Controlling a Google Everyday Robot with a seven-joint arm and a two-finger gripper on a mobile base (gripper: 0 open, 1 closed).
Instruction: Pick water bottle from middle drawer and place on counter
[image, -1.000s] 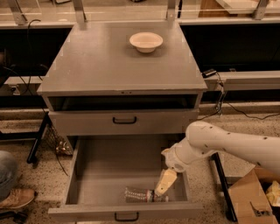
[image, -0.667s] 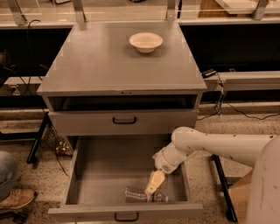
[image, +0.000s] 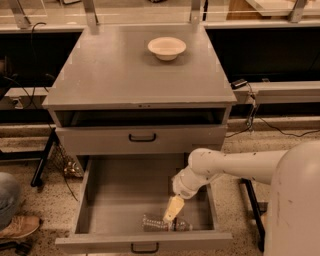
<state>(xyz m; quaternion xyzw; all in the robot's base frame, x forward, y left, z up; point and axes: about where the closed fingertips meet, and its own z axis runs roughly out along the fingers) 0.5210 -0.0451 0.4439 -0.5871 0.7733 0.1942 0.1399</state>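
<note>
The water bottle (image: 153, 223) lies on its side on the floor of the pulled-out middle drawer (image: 122, 192), close to the front wall and a little right of centre. My gripper (image: 170, 212) reaches down into the drawer from the right. Its pale tip is right above the bottle's middle, touching or nearly touching it. The white arm (image: 235, 165) comes in over the drawer's right wall. The counter (image: 125, 75) is the grey cabinet top above, with a cream bowl (image: 166, 47) standing at its back centre.
A closed drawer with a black handle (image: 142, 137) sits above the open one, under a dark slot (image: 140, 117). The open drawer's handle (image: 145, 247) is at the bottom edge. A shoe (image: 17, 227) rests on the floor at left. A ledge with metal posts (image: 90, 10) runs behind.
My arm has swung left and further into the drawer. The gripper has moved left and down from beside the bottle's right end to over its middle. The bottle has not moved.
</note>
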